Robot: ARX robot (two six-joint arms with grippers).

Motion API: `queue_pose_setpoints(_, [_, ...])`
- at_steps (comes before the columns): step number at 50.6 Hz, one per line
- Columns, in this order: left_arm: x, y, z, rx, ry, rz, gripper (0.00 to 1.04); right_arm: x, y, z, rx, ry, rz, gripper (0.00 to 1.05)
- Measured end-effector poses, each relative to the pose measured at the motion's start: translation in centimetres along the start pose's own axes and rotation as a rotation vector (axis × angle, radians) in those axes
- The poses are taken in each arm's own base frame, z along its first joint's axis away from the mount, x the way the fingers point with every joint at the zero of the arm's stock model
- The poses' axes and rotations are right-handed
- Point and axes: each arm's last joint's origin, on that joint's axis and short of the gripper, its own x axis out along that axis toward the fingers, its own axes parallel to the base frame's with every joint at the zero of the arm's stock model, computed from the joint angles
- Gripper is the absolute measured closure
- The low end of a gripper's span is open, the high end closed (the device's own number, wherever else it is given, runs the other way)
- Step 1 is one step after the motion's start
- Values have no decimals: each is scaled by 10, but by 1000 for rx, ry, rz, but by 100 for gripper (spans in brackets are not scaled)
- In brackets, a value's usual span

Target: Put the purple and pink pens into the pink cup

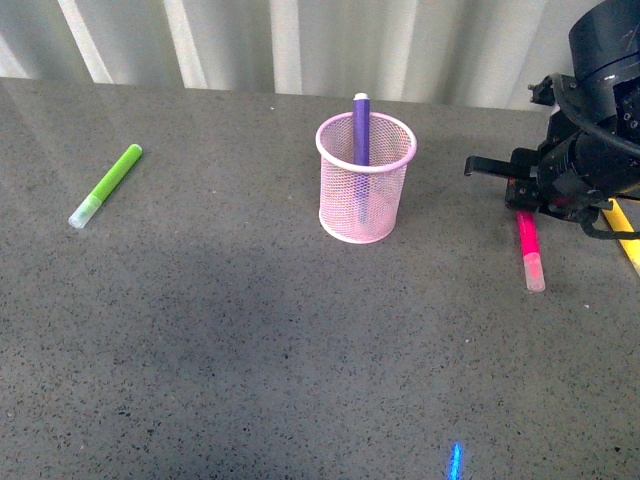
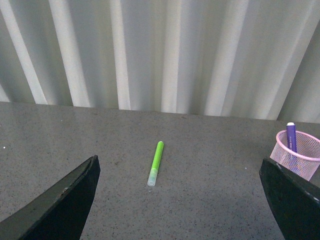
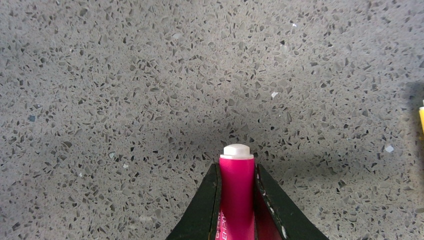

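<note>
The pink cup (image 1: 365, 178), a pale pink mesh holder, stands mid-table with the purple pen (image 1: 361, 130) upright inside it; both also show at the edge of the left wrist view, the cup (image 2: 299, 155) and the pen (image 2: 291, 137). The pink pen (image 1: 528, 245) is at the right, its translucent cap pointing toward me. My right gripper (image 1: 520, 200) is shut on its far end; in the right wrist view the magenta barrel (image 3: 236, 192) sits clamped between the two dark fingers (image 3: 205, 205). My left gripper (image 2: 185, 200) is open over bare table, holding nothing.
A lime-green marker (image 1: 106, 185) lies at the left of the table, also seen ahead of the left gripper (image 2: 156, 162). A yellow marker (image 1: 625, 235) lies at the far right edge beside my right arm. A white pleated curtain (image 1: 300, 40) backs the table.
</note>
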Motion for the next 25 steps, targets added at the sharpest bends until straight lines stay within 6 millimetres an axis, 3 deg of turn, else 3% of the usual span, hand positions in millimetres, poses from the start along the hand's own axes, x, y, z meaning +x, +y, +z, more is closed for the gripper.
queue_pose_setpoints(7, [0, 0, 0, 0, 0, 0, 7, -31, 10, 19, -29, -261, 95, 93])
queue_pose_setpoints(10, [0, 0, 0, 0, 0, 0, 7, -62, 23, 37, -76, -453, 197, 93])
queue_pose_setpoints(15, [0, 0, 0, 0, 0, 0, 7, -100, 46, 48, -156, -677, 313, 93])
queue_pose_setpoints(19, [0, 0, 0, 0, 0, 0, 7, -121, 69, 40, -256, -812, 405, 93])
queue_pose_setpoints(25, [0, 0, 0, 0, 0, 0, 7, -127, 95, 16, -388, -914, 464, 93])
